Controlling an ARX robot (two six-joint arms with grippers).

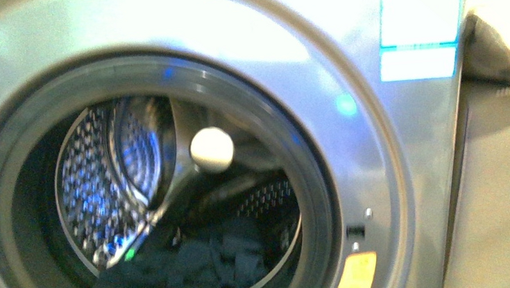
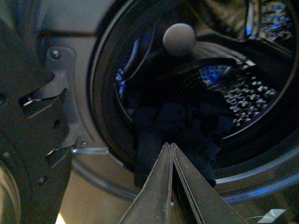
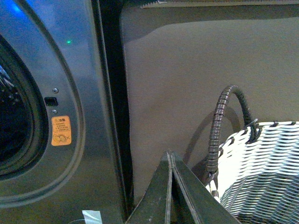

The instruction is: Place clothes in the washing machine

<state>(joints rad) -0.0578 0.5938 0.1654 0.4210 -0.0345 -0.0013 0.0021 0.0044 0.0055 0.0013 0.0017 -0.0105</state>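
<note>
The silver-grey washing machine fills the front view, its porthole open onto the perforated steel drum. Dark navy clothes lie in the drum's mouth and hang over the black gasket. In the left wrist view the clothes sit just beyond my left gripper, which is shut and empty, tips close in front of the fabric. My right gripper is shut and empty, off to the machine's right, facing a grey panel beside it. Neither gripper shows in the front view.
A white round knob sticks out inside the drum. A white wicker basket with a dark wound handle stands by my right gripper. A yellow warning sticker is on the machine's front. The door hinge bracket lies beside the porthole.
</note>
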